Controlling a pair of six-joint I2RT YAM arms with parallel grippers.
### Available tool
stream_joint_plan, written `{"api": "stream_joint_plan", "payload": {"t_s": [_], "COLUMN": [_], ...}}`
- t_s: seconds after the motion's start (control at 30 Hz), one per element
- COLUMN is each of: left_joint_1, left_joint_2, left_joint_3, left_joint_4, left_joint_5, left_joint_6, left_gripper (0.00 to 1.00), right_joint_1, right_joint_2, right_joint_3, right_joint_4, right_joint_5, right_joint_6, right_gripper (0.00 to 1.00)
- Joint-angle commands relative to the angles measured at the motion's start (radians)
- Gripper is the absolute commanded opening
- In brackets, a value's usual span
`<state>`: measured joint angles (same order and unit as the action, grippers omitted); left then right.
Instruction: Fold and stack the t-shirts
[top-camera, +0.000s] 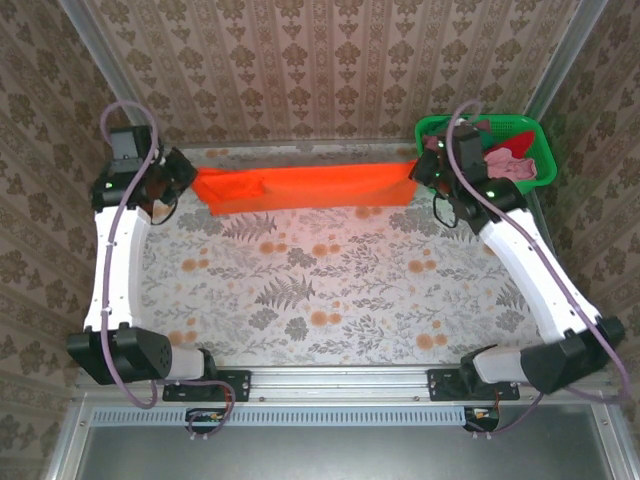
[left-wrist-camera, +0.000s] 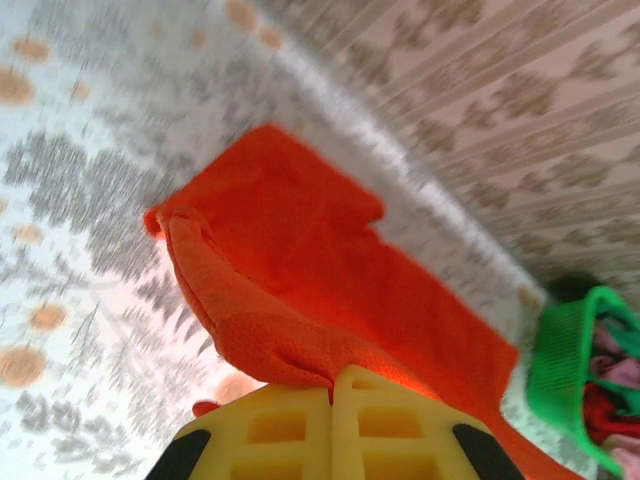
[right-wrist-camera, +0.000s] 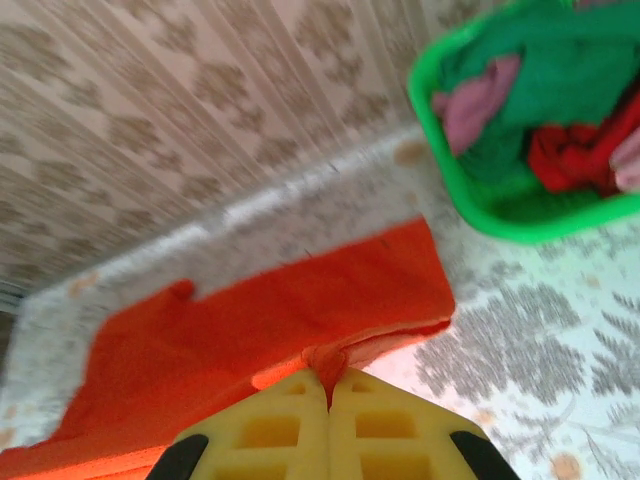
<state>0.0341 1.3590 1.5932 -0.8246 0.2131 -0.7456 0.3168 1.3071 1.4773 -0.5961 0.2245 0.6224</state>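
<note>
Between papered walls, floral table, t-shirt

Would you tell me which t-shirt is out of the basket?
The orange t-shirt, stretched between the left gripper and right gripper, both shut on it; the other t-shirts, pink, red and green, lie bunched in the basket.

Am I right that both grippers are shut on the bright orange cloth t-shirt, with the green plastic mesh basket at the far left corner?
Not quite: the top external view shows the green plastic mesh basket at the far right corner. The rest is right.
</note>
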Motion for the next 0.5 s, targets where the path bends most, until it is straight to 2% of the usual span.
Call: {"api": "stream_joint_plan", "payload": {"t_s": [0.0, 0.23, 0.47], "left_joint_1": [0.008, 0.008, 0.0], "left_joint_2": [-0.042, -0.101, -0.091], "left_joint_3": [0.087, 0.215, 0.35], "left_joint_4": [-0.027, -0.015, 0.009], "left_joint_5": [-0.021, -0.046, -0.041], "left_joint_6": [-0.024, -0.059, -0.135], "left_gripper": [0.0, 0.0, 0.0], "right_joint_1": [-0.002, 0.0, 0.001], "right_joint_2": [-0.102, -0.221, -0.177], "right_joint_3": [0.043, 0.122, 0.285], "right_joint_4": [0.088, 0.095, 0.073], "right_joint_5": [-0.018, -0.035, -0.065], "right_joint_6": [-0.079, -0.165, -0.224], "right_gripper": [0.0, 0.0, 0.0]}}
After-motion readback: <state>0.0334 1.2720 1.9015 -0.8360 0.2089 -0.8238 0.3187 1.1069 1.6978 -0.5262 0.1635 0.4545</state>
